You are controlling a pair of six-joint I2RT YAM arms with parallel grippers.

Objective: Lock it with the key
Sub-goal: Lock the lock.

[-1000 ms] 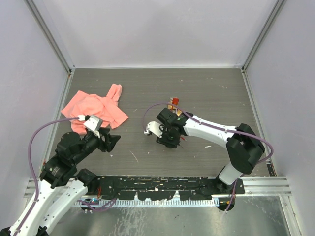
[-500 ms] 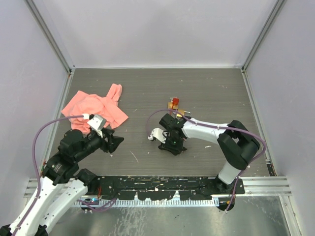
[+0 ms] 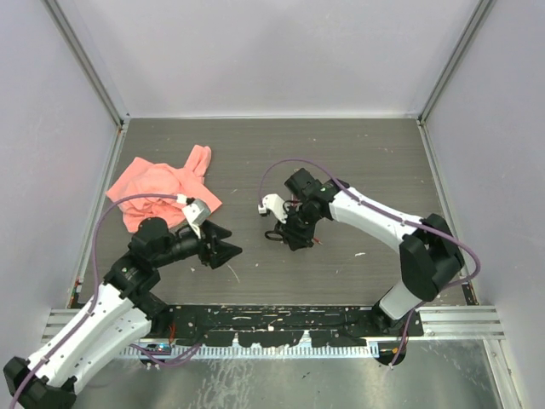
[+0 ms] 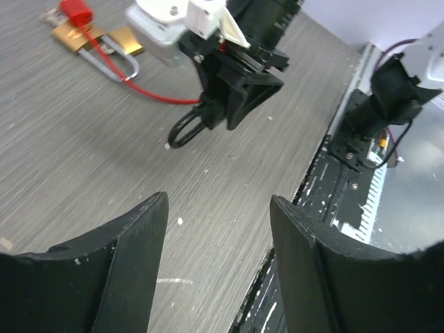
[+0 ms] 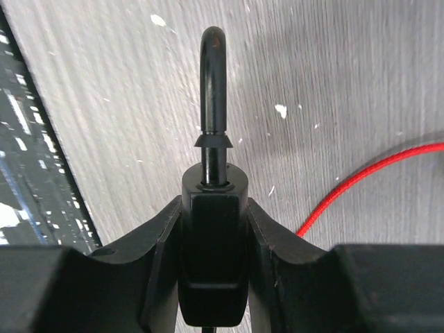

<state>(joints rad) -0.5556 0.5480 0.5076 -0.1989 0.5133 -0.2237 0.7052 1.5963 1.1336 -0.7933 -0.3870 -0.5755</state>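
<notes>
My right gripper (image 5: 214, 208) is shut on the body of a black padlock (image 5: 213, 250). Its black shackle (image 5: 213, 76) sticks out past the fingertips, just above the table. The left wrist view shows that gripper (image 4: 232, 90) and the shackle loop (image 4: 186, 130) from the side. A red cord (image 4: 149, 97) runs from there to a brass padlock (image 4: 69, 35) with a red-capped piece (image 4: 75, 10), perhaps the key. My left gripper (image 4: 218, 201) stands open and empty, a short way left of the held lock. In the top view the right arm (image 3: 358, 213) hides the brass lock.
A crumpled pink cloth (image 3: 162, 189) lies at the back left of the dark wood-grain table (image 3: 358, 153). A black rail with white specks (image 3: 281, 319) runs along the near edge. White walls close in the table on three sides.
My left arm has reached to the right, its open gripper now nearer the held lock. My right arm has shifted and now covers the brass lock in the top view.
</notes>
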